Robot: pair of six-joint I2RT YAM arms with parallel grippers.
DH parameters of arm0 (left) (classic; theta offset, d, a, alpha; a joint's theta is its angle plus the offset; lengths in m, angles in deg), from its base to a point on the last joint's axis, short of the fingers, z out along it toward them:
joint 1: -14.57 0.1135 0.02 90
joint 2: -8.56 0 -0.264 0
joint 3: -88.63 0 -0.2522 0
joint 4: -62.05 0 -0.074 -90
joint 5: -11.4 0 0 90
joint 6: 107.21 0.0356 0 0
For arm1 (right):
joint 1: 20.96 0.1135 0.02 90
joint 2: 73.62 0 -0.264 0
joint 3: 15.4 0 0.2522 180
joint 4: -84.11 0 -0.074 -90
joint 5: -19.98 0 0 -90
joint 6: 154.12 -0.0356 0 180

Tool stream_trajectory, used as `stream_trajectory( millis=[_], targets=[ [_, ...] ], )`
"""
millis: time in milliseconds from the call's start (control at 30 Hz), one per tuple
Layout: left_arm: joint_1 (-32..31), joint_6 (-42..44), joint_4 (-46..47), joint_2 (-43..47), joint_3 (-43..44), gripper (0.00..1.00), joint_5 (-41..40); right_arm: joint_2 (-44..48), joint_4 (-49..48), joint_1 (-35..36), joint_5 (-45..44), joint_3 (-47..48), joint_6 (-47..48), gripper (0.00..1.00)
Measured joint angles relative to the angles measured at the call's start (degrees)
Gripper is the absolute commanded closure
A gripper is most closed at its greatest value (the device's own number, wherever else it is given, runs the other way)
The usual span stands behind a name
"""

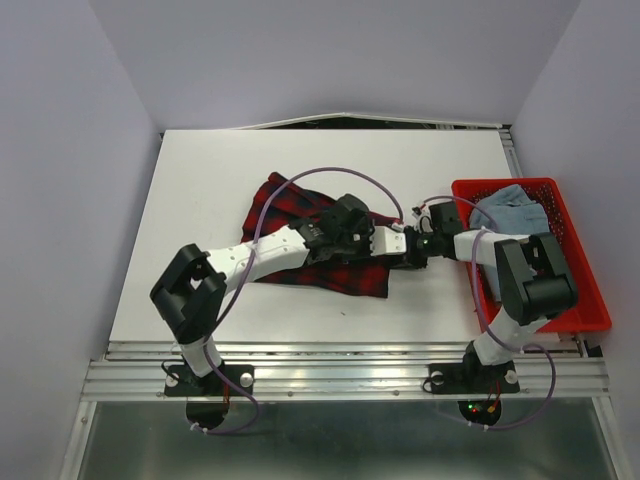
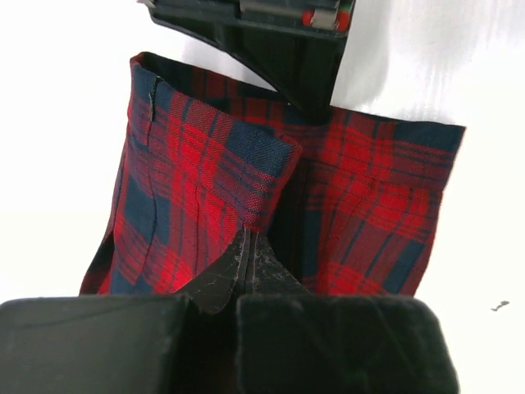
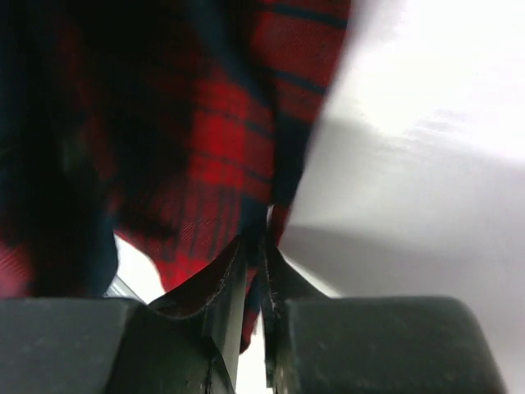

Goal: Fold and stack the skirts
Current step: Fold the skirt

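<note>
Plaid skirt [image 1: 285, 205] lies left of the basket [image 1: 585, 290], its long axis running toward the basket. We have both claws at the basket-side end. The left gripper [image 2: 246, 250] is pressed together on a fold of plaid, and the right gripper [image 3: 261, 246] pinches the edge just beside it. We judge the fold must carry this end away from the basket. Denim skirt [image 1: 505, 205] sits inside the basket.
</note>
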Motion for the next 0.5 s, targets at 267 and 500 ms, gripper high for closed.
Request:
stream_trajectory(
  millis=[267, 500],
  targets=[
    [-0.04, -1.66, -4.83, 1.73, 2.95, 1.0, 0.9, -3.02, -8.68, 0.0, 0.11, -1.01, -4.35, 0.83],
    [-2.73, -2.97, -10.34, 2.12, 5.68, 1.0, 0.0, -3.02, -10.73, 0.0, -0.55, -1.75, -6.23, 0.83]
  ],
)
